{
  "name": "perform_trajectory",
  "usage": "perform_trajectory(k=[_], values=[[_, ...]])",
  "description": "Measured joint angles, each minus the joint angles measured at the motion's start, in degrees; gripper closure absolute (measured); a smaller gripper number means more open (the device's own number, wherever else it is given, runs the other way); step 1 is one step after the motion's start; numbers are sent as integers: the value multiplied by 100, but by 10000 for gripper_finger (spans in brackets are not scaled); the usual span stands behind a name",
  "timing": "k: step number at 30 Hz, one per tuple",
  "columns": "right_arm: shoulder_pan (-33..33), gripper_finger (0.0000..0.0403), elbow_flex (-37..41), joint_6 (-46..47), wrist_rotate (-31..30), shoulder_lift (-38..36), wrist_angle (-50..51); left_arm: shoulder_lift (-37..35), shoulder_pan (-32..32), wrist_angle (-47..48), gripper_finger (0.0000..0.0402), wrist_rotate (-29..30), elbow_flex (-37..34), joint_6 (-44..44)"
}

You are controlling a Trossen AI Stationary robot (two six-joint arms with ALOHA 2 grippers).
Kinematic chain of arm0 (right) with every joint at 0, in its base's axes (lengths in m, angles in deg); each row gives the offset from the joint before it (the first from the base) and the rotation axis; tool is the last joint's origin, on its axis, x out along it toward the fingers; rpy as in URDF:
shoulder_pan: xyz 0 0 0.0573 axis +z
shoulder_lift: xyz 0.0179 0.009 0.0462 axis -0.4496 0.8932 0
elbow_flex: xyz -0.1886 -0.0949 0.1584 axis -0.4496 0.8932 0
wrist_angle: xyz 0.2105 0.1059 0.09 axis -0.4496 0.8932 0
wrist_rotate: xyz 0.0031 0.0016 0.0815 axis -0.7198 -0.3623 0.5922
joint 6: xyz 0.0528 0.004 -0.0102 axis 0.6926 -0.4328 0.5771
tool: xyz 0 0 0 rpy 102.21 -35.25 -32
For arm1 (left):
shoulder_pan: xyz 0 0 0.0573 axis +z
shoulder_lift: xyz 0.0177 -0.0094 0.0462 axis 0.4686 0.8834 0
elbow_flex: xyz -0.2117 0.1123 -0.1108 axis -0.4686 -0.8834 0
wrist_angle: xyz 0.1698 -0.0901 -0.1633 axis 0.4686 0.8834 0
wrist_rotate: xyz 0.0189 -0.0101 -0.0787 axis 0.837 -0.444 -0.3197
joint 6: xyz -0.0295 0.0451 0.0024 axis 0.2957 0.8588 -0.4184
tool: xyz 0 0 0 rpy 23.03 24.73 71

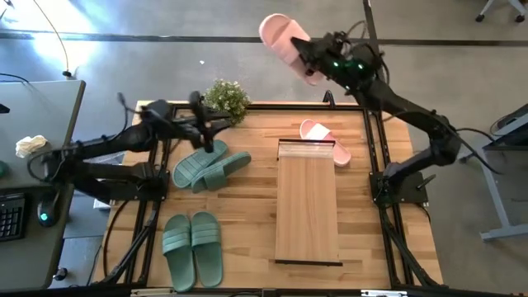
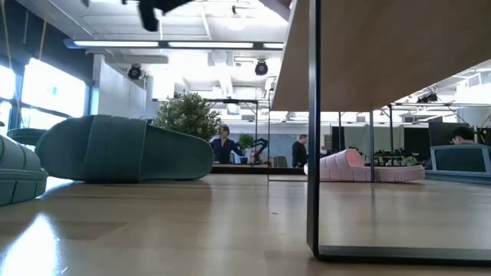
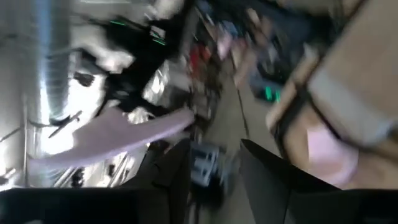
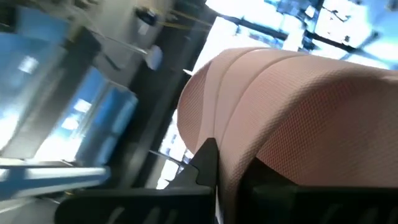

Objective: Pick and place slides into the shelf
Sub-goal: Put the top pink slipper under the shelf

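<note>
Pink slide (image 4: 292, 112) in right hand (image 1: 312, 56), above table.

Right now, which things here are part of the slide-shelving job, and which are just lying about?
Job:
pink slide held up by the right gripper
second pink slide behind the shelf
green pair under the left gripper
nearer green pair

Lying about:
potted plant
keyboard

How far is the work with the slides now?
Done: nothing lies on the shelf top; its tiers are hidden from above. In hand: the right pincer holds one pink slide in the air beyond the table. Left: the other pink slide beside the shelf and two green pairs. The left pincer holds nothing.
</note>
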Motion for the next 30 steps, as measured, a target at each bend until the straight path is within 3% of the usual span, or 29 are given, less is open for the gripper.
perform_trajectory(k=[5, 14, 21, 26, 30], values=[[39, 403, -1093, -102, 453, 508, 1299, 870, -846, 149, 279, 1836, 654, 1052], [101, 403, -2708, -1231, 1272, 1090, 4079, 1864, -1321, 183, 279, 3561, 1084, 1343], [91, 403, -3126, -2207, 1439, 1054, 5450, 1841, -1430, 298, 279, 3800, 1085, 1195], [181, 403, -3273, -2891, 1451, 1021, 6069, 1665, -1416, 422, 279, 3840, 1089, -233], [277, 403, -3273, -3345, 1142, 957, 6509, 1437, -1417, 711, 279, 3859, 1089, -609]])
